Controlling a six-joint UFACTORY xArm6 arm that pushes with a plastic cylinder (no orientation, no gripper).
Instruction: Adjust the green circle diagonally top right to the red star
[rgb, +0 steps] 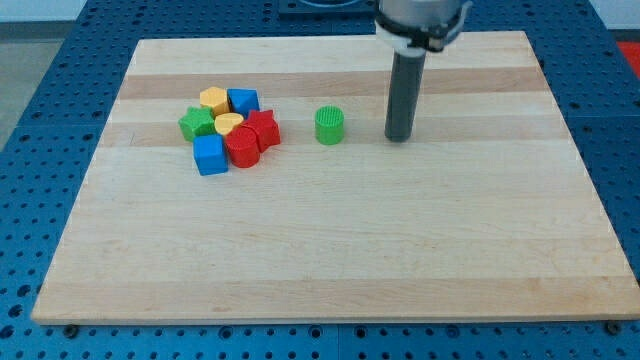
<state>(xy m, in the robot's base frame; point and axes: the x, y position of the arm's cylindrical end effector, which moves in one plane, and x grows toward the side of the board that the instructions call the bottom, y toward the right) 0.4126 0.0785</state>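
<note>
The green circle (329, 125) stands alone on the wooden board (330, 240), right of a cluster of blocks. The red star (264, 128) is at the cluster's right edge, about level with the green circle and a short gap to its left. My tip (400, 137) rests on the board to the right of the green circle, apart from it, at nearly the same height in the view.
The cluster at the view's left holds a yellow hexagon (213, 98), a blue block (243, 101), a green star (197, 123), a yellow heart (229, 122), a red circle (243, 147) and a blue cube (210, 155), all touching.
</note>
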